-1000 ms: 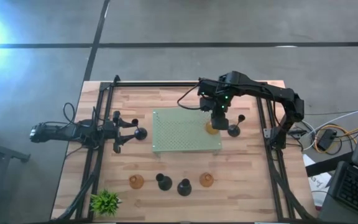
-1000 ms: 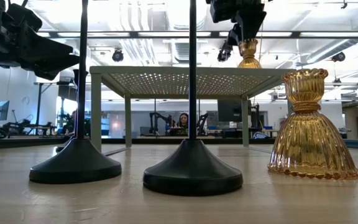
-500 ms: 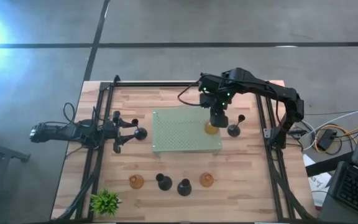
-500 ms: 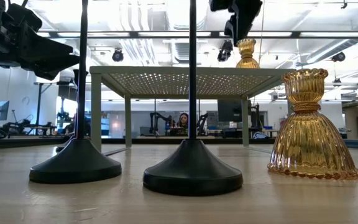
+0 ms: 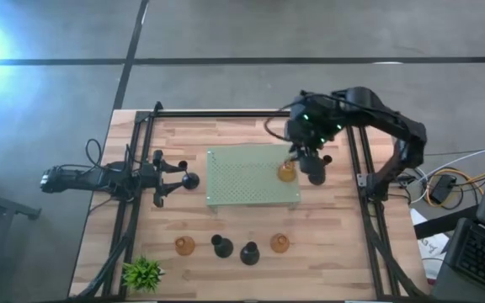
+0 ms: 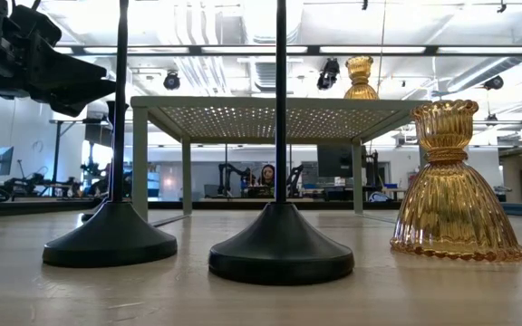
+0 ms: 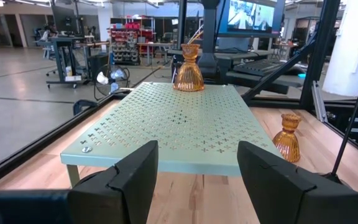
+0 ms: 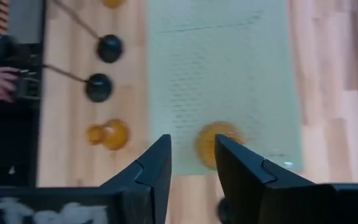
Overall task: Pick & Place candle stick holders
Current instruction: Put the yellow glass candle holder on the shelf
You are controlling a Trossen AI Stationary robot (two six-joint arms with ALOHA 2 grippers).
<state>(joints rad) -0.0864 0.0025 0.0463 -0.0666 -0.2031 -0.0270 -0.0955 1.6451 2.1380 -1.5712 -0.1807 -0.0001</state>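
Observation:
One amber candle stick holder [image 5: 286, 172] stands upright on its base on the pale green perforated board [image 5: 242, 181], near the board's right edge; it also shows in the low view [image 6: 361, 79] and the left wrist view [image 7: 189, 68]. My right gripper [image 8: 192, 162] is open and empty, above and just right of it [image 5: 306, 158]. A black holder [image 5: 317, 175] stands on the table right of the board. My left gripper [image 7: 197, 180] is open and empty, left of the board [image 5: 173, 178], raised, with another black holder [image 5: 190, 180] by its fingertips.
Along the near edge stand two amber holders [image 5: 183, 245] [image 5: 279, 243] and two black ones [image 5: 221, 247] [image 5: 249, 253] between them. A green plant [image 5: 143, 273] is at the near left corner. Black frame rails [image 5: 133, 210] run along both table sides.
My right gripper has come off the top of the amber holder, risen out of the low view and shifted toward the table's right edge. The holder stays upright on the board where it was.

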